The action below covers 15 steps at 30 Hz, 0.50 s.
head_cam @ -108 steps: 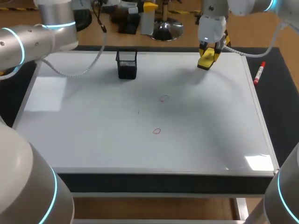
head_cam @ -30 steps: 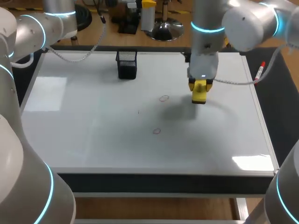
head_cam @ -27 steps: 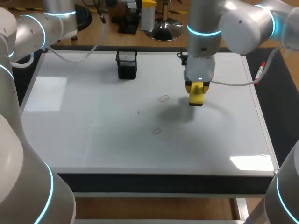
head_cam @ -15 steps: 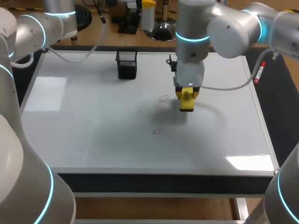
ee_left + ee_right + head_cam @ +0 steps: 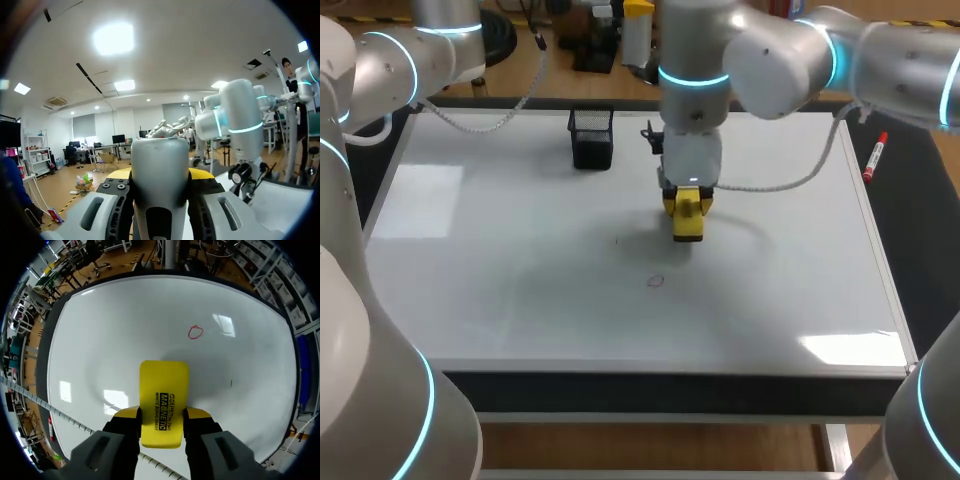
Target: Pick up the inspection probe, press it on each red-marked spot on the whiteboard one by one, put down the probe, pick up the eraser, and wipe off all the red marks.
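The right gripper (image 5: 686, 204) is clamping the yellow eraser (image 5: 687, 224) from both sides, hovering over mid whiteboard (image 5: 520, 300). This wipe is calling for flat, even pressure while sweeping toward the red mark (image 5: 655, 281) at 7 o'clock

A robotics lab is indicated: a left arm (image 5: 382, 68) and a right arm (image 5: 775, 60), white and ringed with blue light, are stationed at a bench (image 5: 932, 270) on which a whiteboard (image 5: 520, 300) is laid.
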Available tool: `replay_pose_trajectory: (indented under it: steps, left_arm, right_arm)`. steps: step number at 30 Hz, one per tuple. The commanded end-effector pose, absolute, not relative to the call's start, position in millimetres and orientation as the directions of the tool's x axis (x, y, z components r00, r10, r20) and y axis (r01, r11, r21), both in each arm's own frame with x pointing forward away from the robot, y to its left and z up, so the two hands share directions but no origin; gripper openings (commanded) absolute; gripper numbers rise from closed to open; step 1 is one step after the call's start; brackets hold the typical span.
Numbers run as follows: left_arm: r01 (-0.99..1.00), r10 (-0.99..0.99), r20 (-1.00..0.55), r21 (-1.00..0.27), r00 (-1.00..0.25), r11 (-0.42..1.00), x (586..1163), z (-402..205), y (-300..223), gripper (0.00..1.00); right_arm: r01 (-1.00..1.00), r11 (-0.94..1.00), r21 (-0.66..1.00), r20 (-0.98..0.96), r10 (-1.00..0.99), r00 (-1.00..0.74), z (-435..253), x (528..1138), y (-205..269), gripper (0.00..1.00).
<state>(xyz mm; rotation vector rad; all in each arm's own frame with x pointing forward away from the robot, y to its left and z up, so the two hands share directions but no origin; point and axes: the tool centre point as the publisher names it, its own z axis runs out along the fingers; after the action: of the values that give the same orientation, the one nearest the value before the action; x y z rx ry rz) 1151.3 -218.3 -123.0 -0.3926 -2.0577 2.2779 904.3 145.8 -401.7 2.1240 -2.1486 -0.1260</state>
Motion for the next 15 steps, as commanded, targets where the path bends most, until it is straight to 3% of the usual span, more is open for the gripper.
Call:
replay_pose_trajectory:
  steps: [1,15]
  left_arm:
    - [0.13,0.228,-0.155,-0.984,-0.961,-0.118,1158,-123,-218,0.0]
    - [0.13,0.228,-0.155,-0.984,-0.961,-0.118,1158,-123,-218,0.0]
  right_arm:
    - [-0.989,0.01,0.146,0.034,-0.999,-0.005,-406,907,153,0.0]
    - [-0.992,-0.006,0.123,-0.01,-1.0,0.005,-415,918,173,0.0]
